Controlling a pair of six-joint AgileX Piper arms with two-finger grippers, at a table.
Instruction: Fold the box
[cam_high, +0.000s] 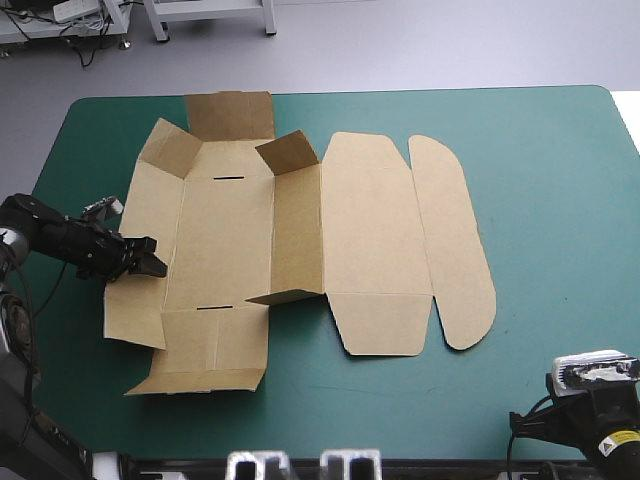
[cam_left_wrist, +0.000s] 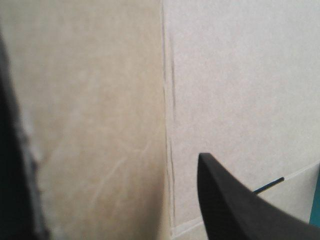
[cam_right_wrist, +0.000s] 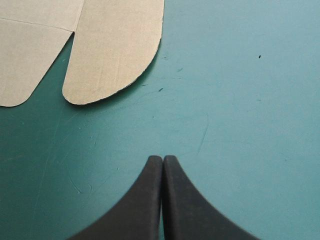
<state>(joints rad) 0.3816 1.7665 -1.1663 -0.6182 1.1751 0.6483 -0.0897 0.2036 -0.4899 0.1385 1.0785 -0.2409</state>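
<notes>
Left gripper (cam_high: 152, 264) was down at the left wall (cam_high: 140, 215) of the box (cam_high: 225, 240). Its fingers (cam_left_wrist: 235, 210) stood well apart, brown board filled the gap ahead, and a crease (cam_left_wrist: 167, 125) ran between them. Nothing was clamped, as far as the wrist view showed. Right gripper (cam_right_wrist: 163, 160) hung over bare table (cam_right_wrist: 240, 100) by the near-right corner, fingers pressed together in one point. The rounded flap (cam_right_wrist: 115, 55) lay ahead of it, clear of it.

And the box? It lay across the table's left half and middle, mostly flat, with the lid (cam_high: 375, 235) spread out toward the right edge. One inner wall (cam_high: 298, 240) stood up. Two corner flaps (cam_high: 170, 150) at the far end were lifted.

The step in hand looked to be raising that left wall. To do it well, I'd judge, the gripper should take the wall by its outer edge, about midway along, so it hinges evenly on the crease and doesn't twist. It should swing up in an arc about the crease, not straight up, or the whole sheet could slide. The idle right gripper could pin the box's middle to stop that. The near corner flap (cam_high: 135, 325) would want watching, so it turns inward as the wall comes up.
</notes>
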